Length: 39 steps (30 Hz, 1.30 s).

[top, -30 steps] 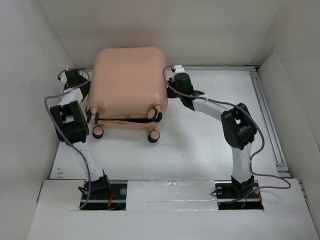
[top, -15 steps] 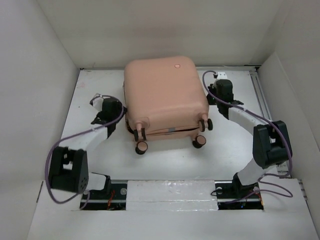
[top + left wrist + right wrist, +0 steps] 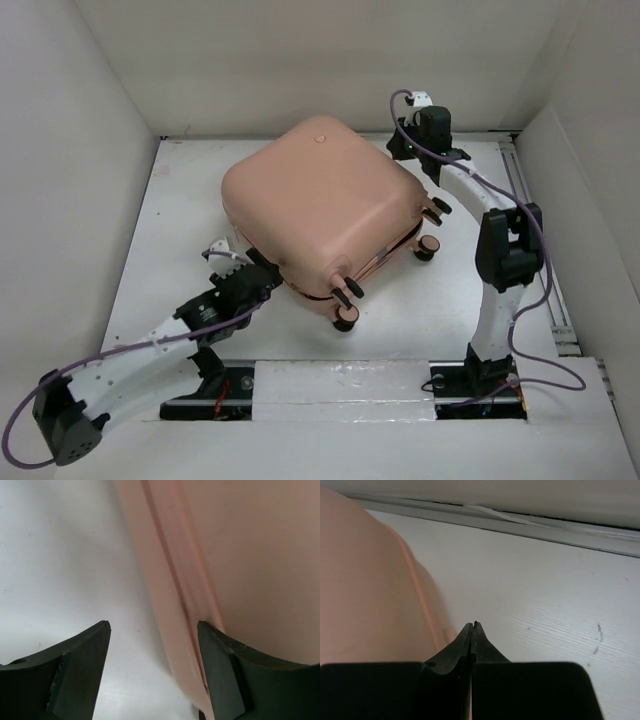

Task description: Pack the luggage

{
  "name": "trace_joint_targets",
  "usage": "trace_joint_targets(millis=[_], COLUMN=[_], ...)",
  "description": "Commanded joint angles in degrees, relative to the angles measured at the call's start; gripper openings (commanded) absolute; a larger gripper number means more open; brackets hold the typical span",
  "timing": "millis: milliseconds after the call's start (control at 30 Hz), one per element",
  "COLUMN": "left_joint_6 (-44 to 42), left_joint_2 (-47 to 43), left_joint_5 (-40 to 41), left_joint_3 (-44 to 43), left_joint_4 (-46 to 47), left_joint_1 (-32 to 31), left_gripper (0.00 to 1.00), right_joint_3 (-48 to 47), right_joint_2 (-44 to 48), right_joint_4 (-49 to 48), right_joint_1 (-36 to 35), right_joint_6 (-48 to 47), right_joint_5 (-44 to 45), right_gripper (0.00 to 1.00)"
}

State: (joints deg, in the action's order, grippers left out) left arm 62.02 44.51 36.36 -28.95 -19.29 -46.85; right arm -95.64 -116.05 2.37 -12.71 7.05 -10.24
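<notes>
I could read no text anywhere; the small round logo [image 3: 320,139] on the luggage [image 3: 300,210] was too tiny to make out.

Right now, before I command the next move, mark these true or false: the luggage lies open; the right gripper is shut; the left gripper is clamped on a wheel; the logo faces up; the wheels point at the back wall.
1. The luggage lies open. False: its halves are together and no lining shows.
2. The right gripper is shut. True.
3. The left gripper is clamped on a wheel. False: its jaws are open at the side seam, with no wheel between them.
4. The logo faces up. True.
5. The wheels point at the back wall. False: they face the near right.
</notes>
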Motion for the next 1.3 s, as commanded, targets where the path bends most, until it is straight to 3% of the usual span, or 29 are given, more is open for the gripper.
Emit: trace_joint_targets(millis=[0,100,133,200,267,367,433,467,533,600,633,667,700,733,767,833,967,1067,1267], left_joint_6=[4.8,-7.1,-10.4,-20.6,-24.2,-30.1,-32.0,-30.6,-29.2,-29.8,-29.9,-30.8,-30.8,-30.8,-31.5,-31.0,-31.6,-33.5,-31.4], left_joint_2=[-9.6,-11.8,-11.2,-5.9,-0.2,11.6,19.9,23.0,30.6,43.8,48.7,58.0,62.2,66.1,72.1,76.8,84.5,85.9,83.5], left_joint_5=[11.9,18.7,19.4,20.1,19.9,11.0,-0.7,-4.8,-18.1,-25.8,-31.5,-33.7,-35.3,-37.5,-40.0,-43.5,-50.5,-53.8,-61.5], left_joint_3=[-7.2,-11.0,-11.9,-14.9,-21.5,-30.4,-37.7,-41.2,-53.8,-63.2,-74.6,-80.0,-85.3,-94.6,-97.2,-101.2,-100.6,-97.6,-83.3], left_joint_4=[-0.8,7.7,15.5,24.0,31.0,35.1,37.1,33.6,27.9,18.1,13.8,10.2,2.9,0.3,-1.0,-3.2,-4.9,-4.2,2.5], left_joint_1=[-5.6,-5.6,-5.6,-4.3,-2.6,3.5,10.7,13.8,19.8,27.8,30.0,33.7,35.5,37.3,40.3,43.3,48.3,48.3,48.3], left_gripper=[0.68,0.70,0.72,0.76,0.78,0.78,0.77,0.75,0.73,0.71,0.70,0.70,0.70,0.70,0.70,0.70,0.68,0.68,0.68], right_joint_3=[-1.0,2.6,4.0,9.9,15.8,32.2,42.9,44.9,46.9,50.0,51.3,54.6,56.3,57.9,59.3,62.1,64.1,62.7,59.6], right_joint_2=[10.3,19.3,24.1,29.3,38.2,52.2,58.5,60.8,65.7,69.7,71.3,72.8,74.4,76.7,77.4,76.2,67.5,59.3,50.7], right_joint_4=[2.7,2.7,2.7,2.7,2.7,-1.2,-4.2,-4.2,3.8,8.4,12.0,13.3,14.1,14.6,14.6,13.7,5.8,0.8,-13.9], right_joint_1=[-2.6,0.3,0.3,0.3,0.3,-2.7,-6.7,-7.9,-11.3,-13.1,-13.9,-15.4,-15.9,-15.9,-16.5,-16.5,-16.5,-15.2,-14.1], right_joint_6=[2.9,2.9,2.9,2.9,4.9,9.4,11.7,11.7,11.7,12.3,13.1,13.9,14.9,16.8,17.3,17.8,17.8,16.2,14.2], right_joint_5=[-7.0,-2.8,-1.5,2.4,4.3,6.9,9.6,10.7,15.6,17.7,19.0,21.6,22.6,23.3,23.3,22.6,21.0,18.6,17.4], right_gripper=[0.00,0.00,0.03,0.09,0.16,0.20,0.09,0.00,0.00,0.00,0.00,0.00,0.00,0.00,0.00,0.00,0.00,0.00,0.00])
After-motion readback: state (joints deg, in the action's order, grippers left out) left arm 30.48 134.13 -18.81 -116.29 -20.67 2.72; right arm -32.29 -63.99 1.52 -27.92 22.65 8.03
